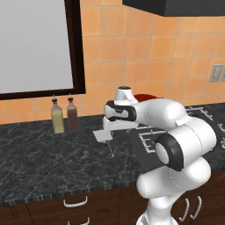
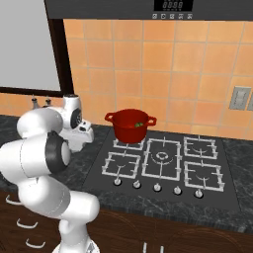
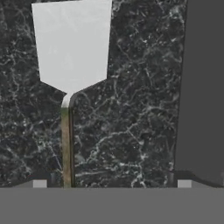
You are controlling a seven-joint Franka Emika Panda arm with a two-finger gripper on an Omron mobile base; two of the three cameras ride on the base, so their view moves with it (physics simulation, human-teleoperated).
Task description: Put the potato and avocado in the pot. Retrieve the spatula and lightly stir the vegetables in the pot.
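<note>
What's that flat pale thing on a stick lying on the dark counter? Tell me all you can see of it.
It is a spatula: a flat, pale-grey, roughly square blade on a thin tan stick handle. It lies flat on the black marbled counter, left of the stove, untouched. The robot's open gripper hovers above it, the handle nearer one fingertip than the other.

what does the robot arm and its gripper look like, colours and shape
The arm is built of glossy white, rounded segments with dark, nearly black rings at the joints, rising from a white pedestal. The wrist carries a white hand with a dark band. The gripper ends in two small pale grey finger tips. No cables or markings can be made out.
</note>
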